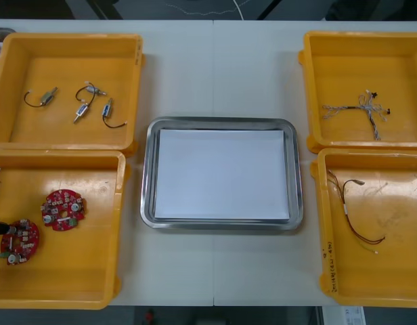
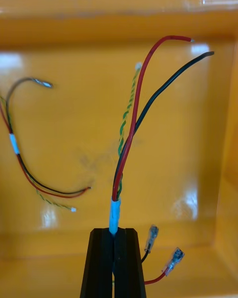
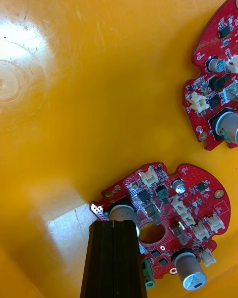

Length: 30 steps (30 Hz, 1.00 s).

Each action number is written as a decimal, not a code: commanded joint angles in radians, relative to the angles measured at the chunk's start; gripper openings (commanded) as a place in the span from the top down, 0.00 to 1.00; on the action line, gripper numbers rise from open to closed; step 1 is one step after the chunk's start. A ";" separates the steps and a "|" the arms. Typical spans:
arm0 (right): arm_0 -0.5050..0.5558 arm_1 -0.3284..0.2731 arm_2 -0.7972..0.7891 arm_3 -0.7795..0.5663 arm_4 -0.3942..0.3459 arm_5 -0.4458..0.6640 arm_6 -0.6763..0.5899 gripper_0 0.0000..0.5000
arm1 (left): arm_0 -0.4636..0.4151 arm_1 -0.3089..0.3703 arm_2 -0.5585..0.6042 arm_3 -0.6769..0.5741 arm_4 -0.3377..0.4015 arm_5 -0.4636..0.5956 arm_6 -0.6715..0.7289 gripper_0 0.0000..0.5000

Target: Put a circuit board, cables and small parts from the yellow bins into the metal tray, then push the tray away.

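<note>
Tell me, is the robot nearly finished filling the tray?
Not nearly. Done: nothing; the metal tray shows just its white lining. In hand: the right gripper is shut on a cable in a yellow bin; the left gripper, shut, sits over a circuit board. Left: loading everything, then pushing the tray.

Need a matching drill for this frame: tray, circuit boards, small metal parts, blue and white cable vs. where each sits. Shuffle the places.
Things: 1 tray; 2 circuit boards; 3 small metal parts; 4 blue and white cable.
Places: A far left bin; B middle of the table, between the bins; C far right bin; D near left bin.
Pairs: 1-B, 2-D, 3-A, 4-C.
Also: left tool shut, at the edge of one board; right tool shut on a red and black cable in the near right bin.
</note>
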 commanded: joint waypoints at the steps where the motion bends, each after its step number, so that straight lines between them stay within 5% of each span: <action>1: -0.049 -0.077 -0.021 -0.050 -0.063 0.006 0.049 1.00 | 0.035 0.045 -0.018 -0.016 -0.001 -0.004 0.085 1.00; 16: -0.138 -0.244 -0.014 -0.079 -0.369 0.006 0.067 1.00 | -0.031 0.049 0.141 -0.068 -0.001 0.249 0.160 1.00; 30: -0.258 -0.316 0.066 -0.095 -0.485 0.006 0.115 1.00 | -0.107 0.049 0.212 -0.240 -0.090 0.436 0.457 1.00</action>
